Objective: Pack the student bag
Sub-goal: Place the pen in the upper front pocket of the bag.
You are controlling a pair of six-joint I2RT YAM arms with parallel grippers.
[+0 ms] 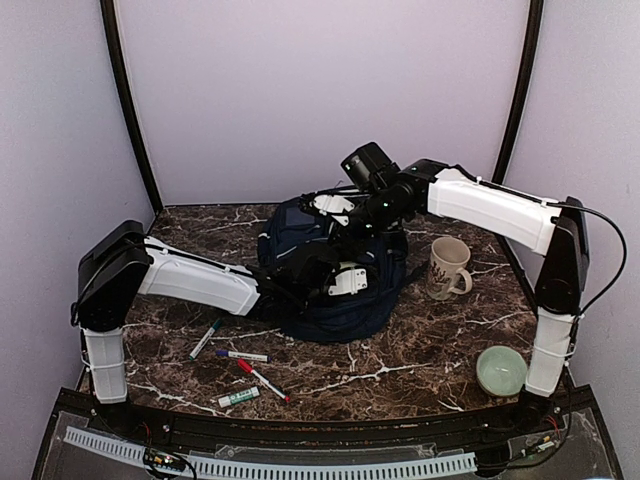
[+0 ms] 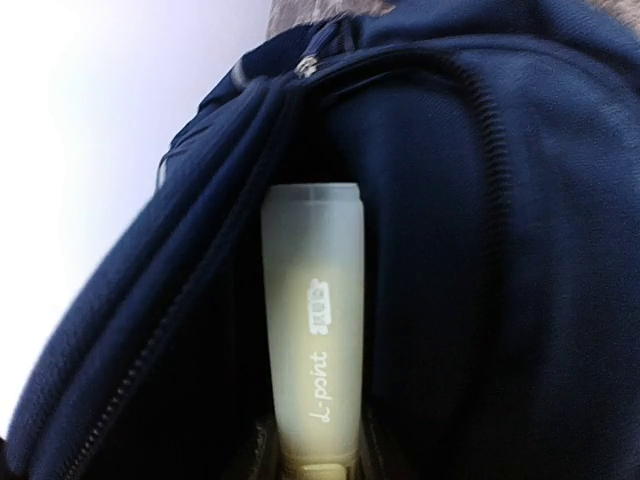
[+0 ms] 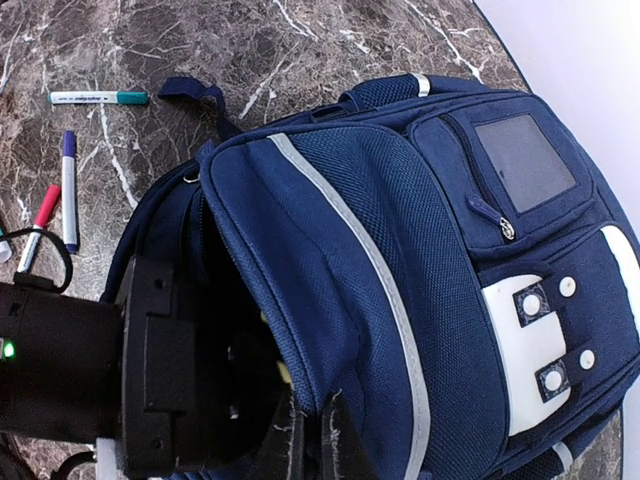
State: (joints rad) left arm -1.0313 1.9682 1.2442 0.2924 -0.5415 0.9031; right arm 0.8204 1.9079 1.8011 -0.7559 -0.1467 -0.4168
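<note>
The navy student bag (image 1: 345, 305) lies mid-table, and its front with the white patch fills the right wrist view (image 3: 440, 260). My right gripper (image 3: 312, 440) is shut on the edge of the bag's flap and holds the main opening apart; in the top view it sits over the bag's far side (image 1: 342, 222). My left gripper (image 1: 335, 272) reaches into that opening, its black body showing in the right wrist view (image 3: 150, 370). It is shut on a pale marker (image 2: 312, 330) that points into the dark inside of the bag (image 2: 480, 250).
Several markers lie on the table left of the bag: green (image 1: 205, 338), purple (image 1: 242, 355), red (image 1: 262, 378) and another green (image 1: 238, 397). A patterned mug (image 1: 448, 268) stands right of the bag. A pale green bowl (image 1: 500, 370) sits near the right arm's base.
</note>
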